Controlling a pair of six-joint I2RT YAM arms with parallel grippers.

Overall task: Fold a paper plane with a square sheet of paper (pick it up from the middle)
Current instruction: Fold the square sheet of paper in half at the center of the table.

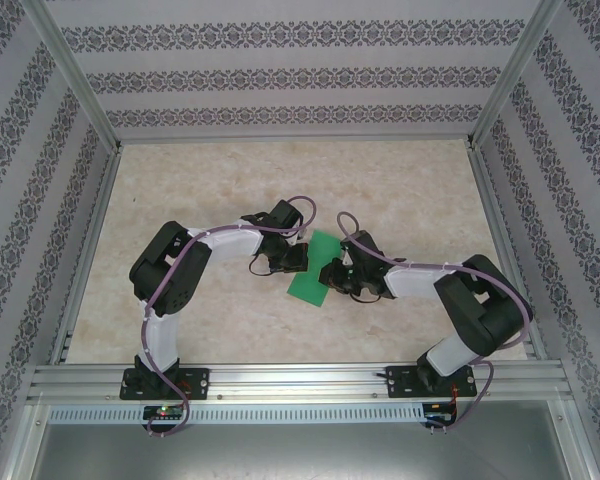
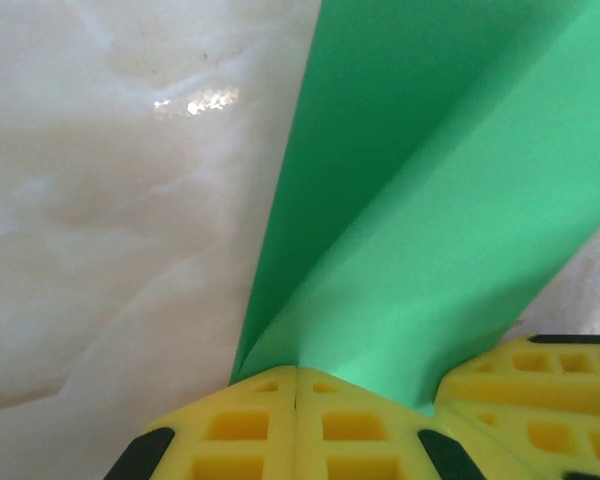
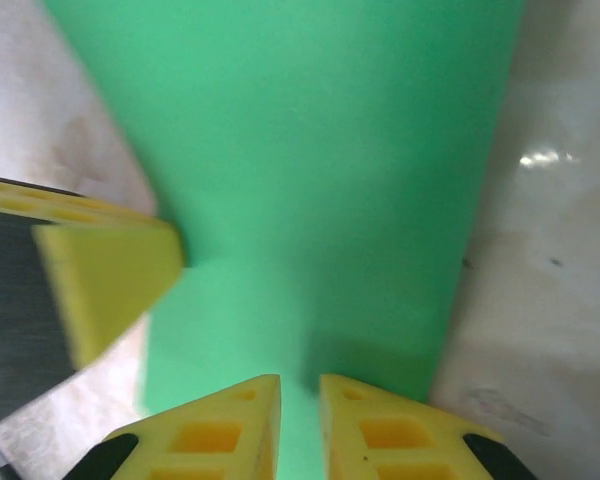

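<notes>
Square sheet of paper (image 1: pixel 314 268): bright green, partly folded to a narrow strip, lying mid-table between the two grippers.

Table (image 1: pixel 210 190): pale marbled top, patterned walls round it.

Arms: left arm (image 1: pixel 170 270) reaches in from 8 o'clock, right arm (image 1: pixel 480 300) from 4 o'clock; they meet at the paper.

Paper detail: in the top view the long axis runs roughly 1 o'clock to 7 o'clock. The left wrist view shows one flap rising from a crease while the rest sits lower.

Left gripper (image 1: pixel 288 260): at the strip's 9 o'clock edge. Fingers pressed together (image 2: pixel 296 372), pinching the paper where the crease begins.

Right gripper (image 1: pixel 337 277): at the strip's 3 to 4 o'clock edge. Fingers nearly together (image 3: pixel 300 385), a sliver of green between them; not pinching the paper.

Key relation: both grippers touch the paper on opposite long edges, neither nearer. Any next fold likely turns about the 1-to-7 axis.

Writing: none readable on paper, fingers or table.
</notes>
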